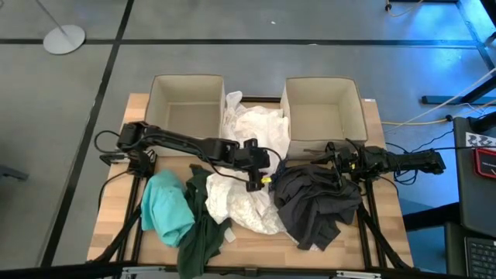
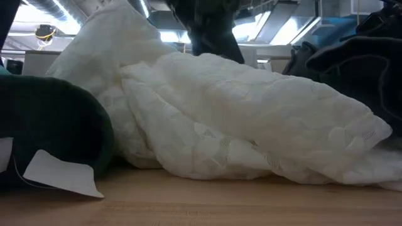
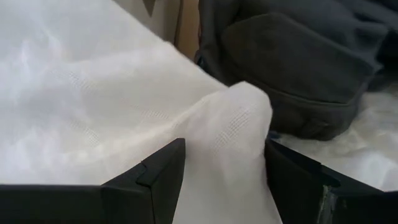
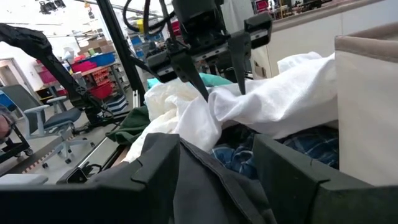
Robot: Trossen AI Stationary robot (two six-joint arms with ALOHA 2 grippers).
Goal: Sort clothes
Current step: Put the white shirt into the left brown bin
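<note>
The clothes lie in a heap on the wooden table: a teal garment point(image 1: 165, 205) and a dark green one point(image 1: 200, 229) at the left, white ones point(image 1: 249, 203) in the middle, a dark grey one point(image 1: 314, 201) at the right. A blue plaid shirt point(image 4: 301, 146) shows under the white cloth. My left gripper point(image 1: 258, 181) stands open over the white garment, tilted downward, with a raised fold point(image 3: 233, 118) between its fingers. My right gripper point(image 1: 335, 160) waits open at the right, level, with dark grey cloth point(image 4: 211, 193) between its fingers; whether it touches the cloth I cannot tell. My left gripper comes slanting down from the table's left onto the white garment. A raised fold of it point(image 3: 217, 155) fills the gap between the two open fingers point(image 3: 165, 171) and lies against their inner sides, not pinched. The garment rests on the heap, slack.
Two beige fabric boxes point(image 1: 186, 78) point(image 1: 322, 80) stand open side by side at the table's far edge, with white cloth point(image 1: 256, 124) bunched between them. A white paper tag point(image 2: 59, 172) hangs from the dark green garment point(image 2: 50, 125) near the front edge.
</note>
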